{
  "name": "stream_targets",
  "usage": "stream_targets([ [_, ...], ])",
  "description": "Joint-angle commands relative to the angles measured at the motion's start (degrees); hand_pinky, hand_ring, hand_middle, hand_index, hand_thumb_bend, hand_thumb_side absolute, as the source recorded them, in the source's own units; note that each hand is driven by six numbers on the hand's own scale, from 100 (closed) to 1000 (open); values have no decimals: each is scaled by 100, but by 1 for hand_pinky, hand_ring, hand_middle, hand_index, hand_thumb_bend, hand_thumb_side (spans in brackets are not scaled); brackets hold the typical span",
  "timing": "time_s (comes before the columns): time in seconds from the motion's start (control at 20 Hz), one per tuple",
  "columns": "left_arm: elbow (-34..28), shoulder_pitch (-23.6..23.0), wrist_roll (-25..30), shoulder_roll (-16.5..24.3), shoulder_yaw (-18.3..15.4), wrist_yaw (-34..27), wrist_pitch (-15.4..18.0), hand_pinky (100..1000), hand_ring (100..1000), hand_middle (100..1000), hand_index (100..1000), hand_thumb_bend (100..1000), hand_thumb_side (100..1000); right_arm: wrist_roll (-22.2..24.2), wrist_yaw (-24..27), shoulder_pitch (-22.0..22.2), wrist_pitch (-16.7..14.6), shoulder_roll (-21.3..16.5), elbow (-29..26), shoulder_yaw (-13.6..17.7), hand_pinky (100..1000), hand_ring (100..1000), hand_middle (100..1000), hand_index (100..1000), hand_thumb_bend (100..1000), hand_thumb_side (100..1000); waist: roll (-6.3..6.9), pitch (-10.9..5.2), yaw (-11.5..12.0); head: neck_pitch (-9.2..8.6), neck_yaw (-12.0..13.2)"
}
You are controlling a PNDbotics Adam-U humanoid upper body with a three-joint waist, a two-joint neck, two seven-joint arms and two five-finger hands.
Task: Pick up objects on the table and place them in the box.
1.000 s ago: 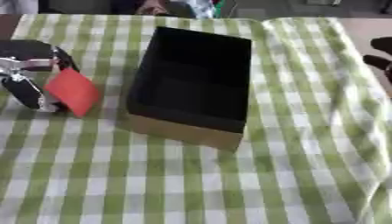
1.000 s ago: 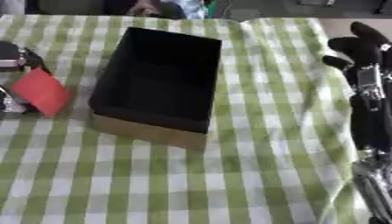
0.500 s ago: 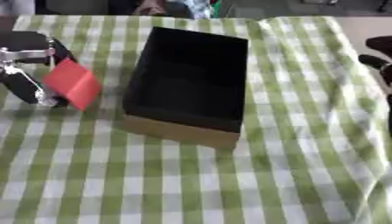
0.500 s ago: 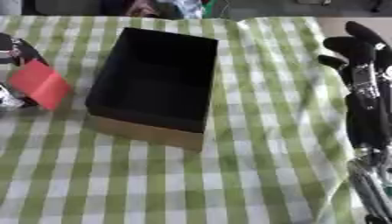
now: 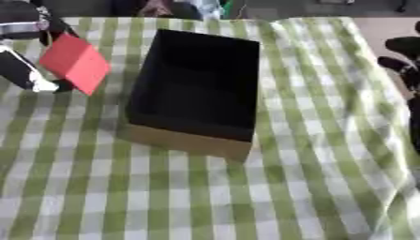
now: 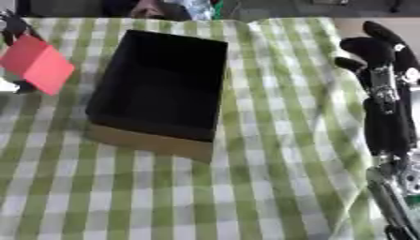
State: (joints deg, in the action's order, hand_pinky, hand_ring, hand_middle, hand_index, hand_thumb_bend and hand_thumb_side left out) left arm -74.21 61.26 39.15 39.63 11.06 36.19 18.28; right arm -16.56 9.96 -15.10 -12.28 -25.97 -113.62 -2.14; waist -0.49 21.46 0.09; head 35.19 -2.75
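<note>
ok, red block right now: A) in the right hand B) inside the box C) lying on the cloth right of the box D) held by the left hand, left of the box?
D. The red block is pinched in the left hand, up off the cloth and left of the box, not yet over it.

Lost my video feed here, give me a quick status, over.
Left robot hand holds red block lifted left of box. Right robot hand idle, open, at right edge. Box interior looks empty; nothing blocking it.
</note>
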Motion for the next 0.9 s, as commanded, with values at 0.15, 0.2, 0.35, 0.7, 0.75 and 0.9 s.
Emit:
stream_targets([
  [0.15,-68,347,-758,-312,49,249,-318,609,606,526,531,100,334,17,49,-40,-13,-117,-97,43,766,822,686,869,100,712,67,-186,-9,42,8],
  [0.2,-45,385,-872,-400,86,289,-387,610,605,527,531,100,344,23,53,-45,-11,-116,-97,40,766,822,686,869,100,712,67,-187,-11,51,25],
  [0.35,8,469,-1105,-659,202,348,-534,613,600,526,529,100,360,36,70,-59,-9,-118,-97,34,766,822,686,869,100,712,69,-194,-18,65,62],
  [0.7,157,682,-1267,-1259,432,453,-671,616,596,525,529,100,367,78,130,-109,1,-100,-97,15,766,823,686,869,100,711,61,-206,-53,51,125],
  [0.75,214,704,-1260,-1341,459,507,-683,615,597,525,530,100,368,87,137,-114,2,-94,-97,10,766,823,686,869,100,711,60,-207,-60,51,134],
  [0.9,434,729,-1318,-1541,513,721,-715,613,598,527,543,100,377,106,157,-130,11,-78,-97,2,767,823,687,869,100,709,63,-206,-85,43,163],
])
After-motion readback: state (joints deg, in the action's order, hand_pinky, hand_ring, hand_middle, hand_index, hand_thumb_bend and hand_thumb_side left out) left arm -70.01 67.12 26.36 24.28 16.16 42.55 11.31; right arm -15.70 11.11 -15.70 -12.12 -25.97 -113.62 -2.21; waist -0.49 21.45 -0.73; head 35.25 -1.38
